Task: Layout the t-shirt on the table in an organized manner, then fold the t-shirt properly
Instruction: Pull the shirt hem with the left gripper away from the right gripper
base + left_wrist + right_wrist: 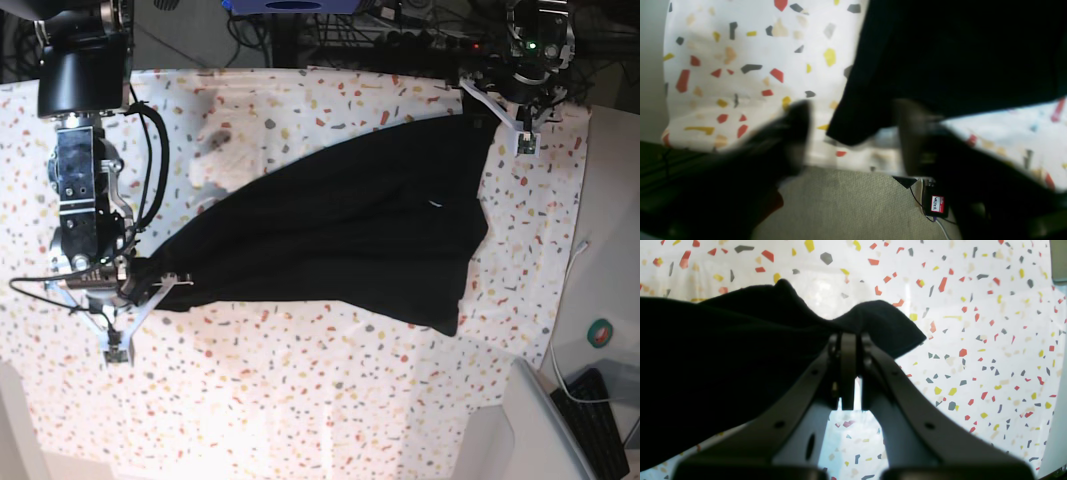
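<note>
the t-shirt (340, 235) lies black side up across the middle of the table (300, 400), spread as a broad slanted band from the right gripper (128, 290) at the left of the base view up to the left gripper (522, 128) at the far right corner. right gripper: jaws pressed together on a bunched edge of the t-shirt (740, 350); in the right wrist view the cloth rises in a ridge just beyond the closed tips (848, 340) and falls away to the left, with a small dark flap sticking out to the right over the flecked table (973, 356). left gripper: its fingers (796, 133) stand well apart in the left wrist view, blurred, with nothing between them; a pointed corner of the t-shirt (940, 60) hangs just beyond the gap, close to the right finger, though the blur hides whether it touches. below that corner the table (740, 66) edge shows, with grey floor (846, 200) beneath. the cloth's lower right corner lies loose on the table, well apart from both grippers.
</note>
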Action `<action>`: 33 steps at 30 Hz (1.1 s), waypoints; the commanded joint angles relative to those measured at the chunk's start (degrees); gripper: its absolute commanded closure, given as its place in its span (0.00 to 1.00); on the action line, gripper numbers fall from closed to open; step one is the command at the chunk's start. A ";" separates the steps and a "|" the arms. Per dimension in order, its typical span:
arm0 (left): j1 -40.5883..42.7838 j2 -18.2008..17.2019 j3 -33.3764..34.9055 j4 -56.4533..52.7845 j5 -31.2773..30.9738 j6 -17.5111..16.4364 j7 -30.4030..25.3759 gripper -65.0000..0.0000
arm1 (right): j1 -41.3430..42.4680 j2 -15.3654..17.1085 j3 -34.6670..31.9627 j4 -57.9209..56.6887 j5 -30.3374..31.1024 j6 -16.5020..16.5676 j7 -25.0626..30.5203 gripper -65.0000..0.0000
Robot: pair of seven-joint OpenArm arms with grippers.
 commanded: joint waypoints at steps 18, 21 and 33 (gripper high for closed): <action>-34.26 2.58 -3.09 -13.54 0.05 0.01 6.61 0.17 | -2.38 0.12 0.16 1.05 -0.16 -0.34 4.23 1.00; -37.52 2.76 -3.00 -17.50 0.05 -0.34 6.35 0.17 | -3.09 0.12 0.16 1.05 -0.16 -0.34 4.40 1.00; -43.93 4.78 3.85 -31.39 0.67 -5.62 -0.24 0.27 | -3.17 -0.14 0.16 0.96 -0.16 -0.34 4.40 1.00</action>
